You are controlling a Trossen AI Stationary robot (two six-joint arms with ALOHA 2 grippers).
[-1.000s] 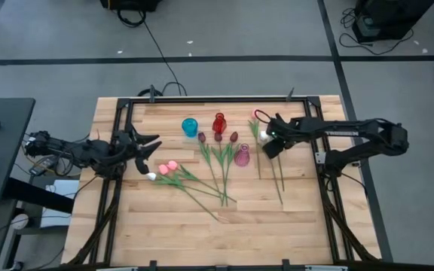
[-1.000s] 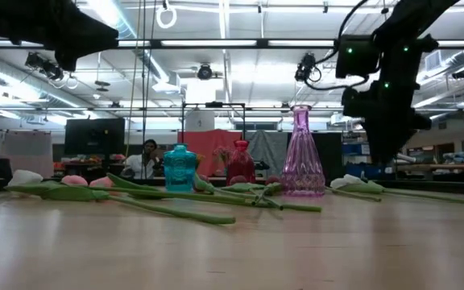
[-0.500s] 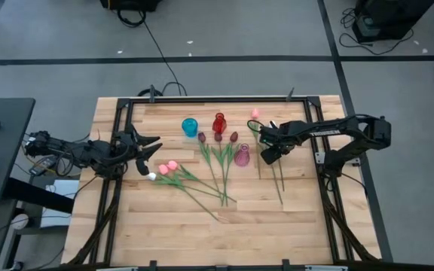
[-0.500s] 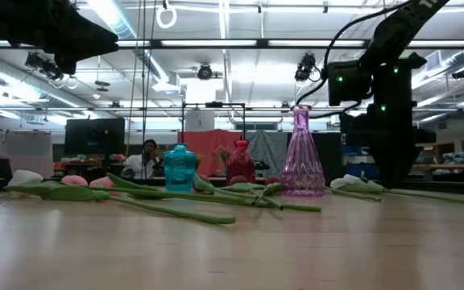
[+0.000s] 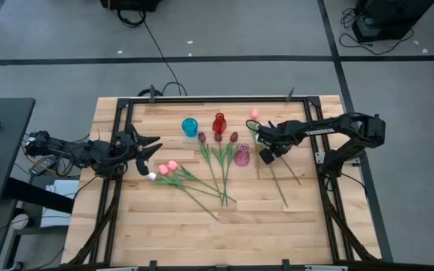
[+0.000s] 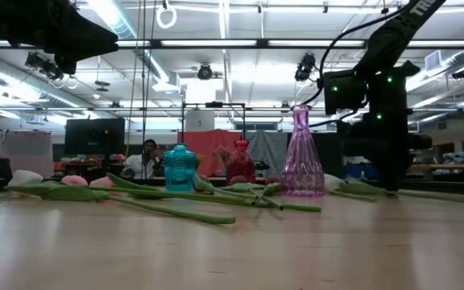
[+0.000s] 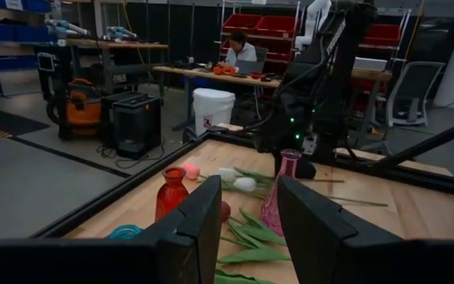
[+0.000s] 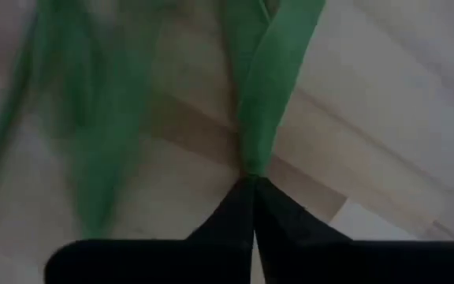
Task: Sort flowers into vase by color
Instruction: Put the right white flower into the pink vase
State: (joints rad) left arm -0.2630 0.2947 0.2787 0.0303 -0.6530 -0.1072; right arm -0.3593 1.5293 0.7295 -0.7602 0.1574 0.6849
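Tulips lie on the wooden table: pink ones point(image 5: 168, 166), dark red ones point(image 5: 217, 138), and several long green stems point(image 5: 279, 188) right of the pink vase point(image 5: 242, 156). Two white heads point(image 7: 236, 180) and a pink head point(image 5: 255, 113) lie near that vase. A blue vase point(image 5: 190, 126) and a red vase point(image 5: 218, 122) stand further back. My right gripper point(image 5: 265, 156) is down among the right-hand stems, shut on one flower. My left gripper point(image 5: 148, 150) hovers open by the table's left edge, its fingers point(image 7: 203, 229) holding nothing. My right gripper pinches a green stem or leaf point(image 8: 252, 162) of one flower between its two fingertips point(image 8: 235, 209). The fingers come from above, pointing down. The flower lies on the table; which head belongs to this stem I cannot tell.
A black metal frame point(image 5: 126, 105) runs round the table. The near half of the table top point(image 5: 224, 233) is bare wood. Beyond the table is a workshop with a person point(image 6: 146, 157) seated at a desk.
My right gripper has come down to the table and a little toward the pink vase, onto the stems lying right of it. One of those stems has swung, its near end now pointing more toward the table's right edge.
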